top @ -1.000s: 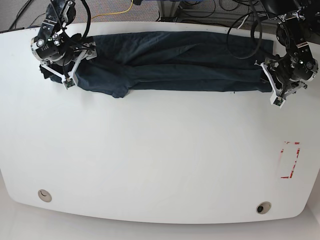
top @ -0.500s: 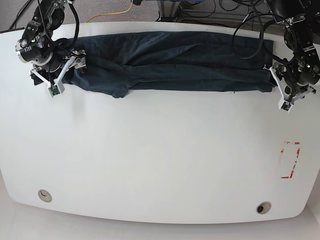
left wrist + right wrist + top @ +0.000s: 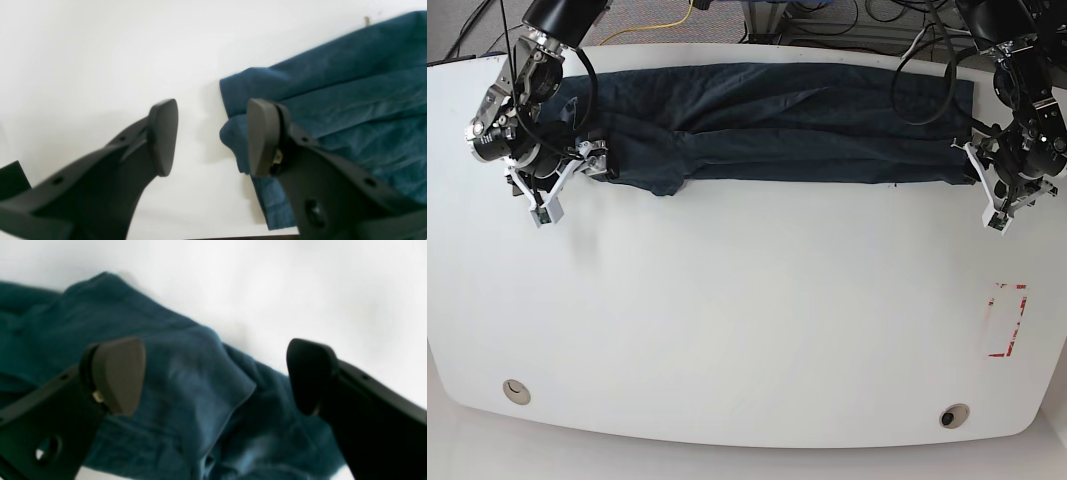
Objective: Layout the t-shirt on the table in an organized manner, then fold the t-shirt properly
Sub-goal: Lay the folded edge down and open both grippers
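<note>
A: So, where does the t-shirt (image 3: 777, 125) lie right now?

B: Along the far edge of the bench (image 3: 747, 320), toward twelve o'clock in the base view, as a long dark navy band running from nine to three. It looks folded lengthwise, with creases and a loose flap hanging down near the nine o'clock end.

A: And the hands?

B: Both are released. The left hand (image 3: 208, 136) has its jaws apart over the shirt's end at three o'clock in the base view; one pad sits over the cloth edge, the other over bare white bench, and nothing lies between them. The right hand (image 3: 213, 373) is spread wide above a rumpled bunch of fabric at the nine o'clock end, also gripping nothing.

A: How far along is it, then?

B: I judge it partway. The shirt is stretched out and seems to have one lengthwise fold, but it is not tidy. The wrinkles, the dangling flap and the crosswise folds are left, as I read it. The red tape mark (image 3: 1007, 320) at four o'clock is well apart from the cloth.
</note>
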Tool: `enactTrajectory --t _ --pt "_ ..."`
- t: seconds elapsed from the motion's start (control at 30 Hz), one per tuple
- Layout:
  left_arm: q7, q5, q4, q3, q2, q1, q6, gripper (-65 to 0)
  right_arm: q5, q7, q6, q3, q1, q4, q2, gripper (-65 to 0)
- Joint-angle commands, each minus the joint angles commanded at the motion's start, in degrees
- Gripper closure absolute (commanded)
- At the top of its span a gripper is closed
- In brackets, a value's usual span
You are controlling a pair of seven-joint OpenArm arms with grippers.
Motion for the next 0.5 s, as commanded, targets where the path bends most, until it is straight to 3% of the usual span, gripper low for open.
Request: enactTrajectory --t 0.33,0.5 --pt "0.0 0.0 -0.1 0.0 0.1 0.1 0.0 -31.2 0.2 -2.1 0.00 -0.1 0.1 -1.3 0.6 -64.7" --pt "0.0 0.0 -0.2 0.0 0.2 0.0 0.0 -31.2 4.6 -3.6 0.00 -0.2 0.0 -1.3 0.7 -55.3"
